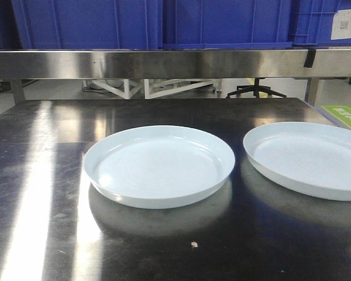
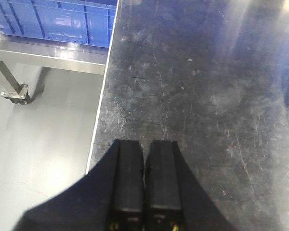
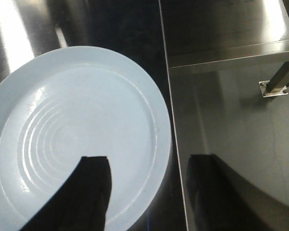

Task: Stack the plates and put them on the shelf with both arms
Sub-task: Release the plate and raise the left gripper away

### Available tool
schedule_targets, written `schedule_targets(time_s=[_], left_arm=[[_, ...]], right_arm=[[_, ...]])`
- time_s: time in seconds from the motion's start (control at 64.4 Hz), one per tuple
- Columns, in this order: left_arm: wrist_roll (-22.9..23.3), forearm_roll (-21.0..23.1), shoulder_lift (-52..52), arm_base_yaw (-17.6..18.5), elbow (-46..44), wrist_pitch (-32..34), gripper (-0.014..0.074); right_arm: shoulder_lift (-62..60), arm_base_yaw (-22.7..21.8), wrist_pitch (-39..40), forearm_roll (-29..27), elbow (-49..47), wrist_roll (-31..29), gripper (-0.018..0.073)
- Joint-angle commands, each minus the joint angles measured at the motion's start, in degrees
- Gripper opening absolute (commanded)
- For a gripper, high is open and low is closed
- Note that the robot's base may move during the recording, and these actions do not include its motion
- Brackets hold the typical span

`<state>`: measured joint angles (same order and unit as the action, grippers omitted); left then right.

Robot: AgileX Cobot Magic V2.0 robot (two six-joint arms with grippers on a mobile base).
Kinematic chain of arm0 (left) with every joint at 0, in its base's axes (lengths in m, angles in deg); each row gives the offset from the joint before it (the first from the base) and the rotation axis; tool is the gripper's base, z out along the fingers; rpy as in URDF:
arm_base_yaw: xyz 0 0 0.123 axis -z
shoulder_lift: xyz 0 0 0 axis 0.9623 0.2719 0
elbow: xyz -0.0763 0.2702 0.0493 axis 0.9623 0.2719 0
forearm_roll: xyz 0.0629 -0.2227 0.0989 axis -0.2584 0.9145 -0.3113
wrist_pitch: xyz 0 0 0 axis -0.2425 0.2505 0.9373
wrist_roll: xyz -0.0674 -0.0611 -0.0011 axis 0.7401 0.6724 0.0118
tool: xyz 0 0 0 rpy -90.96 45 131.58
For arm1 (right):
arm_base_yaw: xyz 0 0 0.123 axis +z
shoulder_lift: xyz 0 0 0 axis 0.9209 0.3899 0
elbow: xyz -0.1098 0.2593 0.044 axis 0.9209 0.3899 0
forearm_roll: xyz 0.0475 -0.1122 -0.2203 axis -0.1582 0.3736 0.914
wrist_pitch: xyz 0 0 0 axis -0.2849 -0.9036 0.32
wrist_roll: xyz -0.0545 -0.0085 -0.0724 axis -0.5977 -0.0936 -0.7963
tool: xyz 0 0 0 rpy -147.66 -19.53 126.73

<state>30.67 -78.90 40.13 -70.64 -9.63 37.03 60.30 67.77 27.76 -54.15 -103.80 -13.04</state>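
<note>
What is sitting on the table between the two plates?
Nothing. In the front view, only bare dark tabletop shows between the middle plate and the edge plate.

Matte black, blocky left gripper [image 2: 145, 144]

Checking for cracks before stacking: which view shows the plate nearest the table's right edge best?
Right wrist view: the plate shows almost whole from above, rings visible. Front view: low angle, cropped at right. Left wrist view: not clearly shown.
</note>
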Motion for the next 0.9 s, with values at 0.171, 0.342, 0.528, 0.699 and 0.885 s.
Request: schedule_targets(time_s=[0.171, 0.342, 0.528, 0.699, 0.885], left_arm=[[0.6, 0.1, -0.3, 0.0, -1.5, 3.9, 0.0085], [0.6, 0.1, -0.3, 0.0, -1.5, 3.9, 0.0085], [0.6, 0.1, -0.3, 0.0, -1.5, 3.3, 0.0085], [0.6, 0.1, -0.3, 0.0, -1.5, 3.3, 0.0085], [0.6, 0.1, -0.3, 0.0, -1.5, 3.3, 0.0085]], right_arm=[[-0.6, -0.1, 3.3, 0.5, -2.0, -0.3, 0.0465], [-0.6, -0.1, 3.3, 0.5, -2.0, -0.3, 0.0465], [-0.6, -0.1, 3.3, 0.5, -2.0, -0.3, 0.0465], [-0.6, -0.1, 3.3, 0.5, -2.0, -0.3, 0.0465], [-0.6, -0.1, 3.3, 0.5, -2.0, -0.3, 0.0465]])
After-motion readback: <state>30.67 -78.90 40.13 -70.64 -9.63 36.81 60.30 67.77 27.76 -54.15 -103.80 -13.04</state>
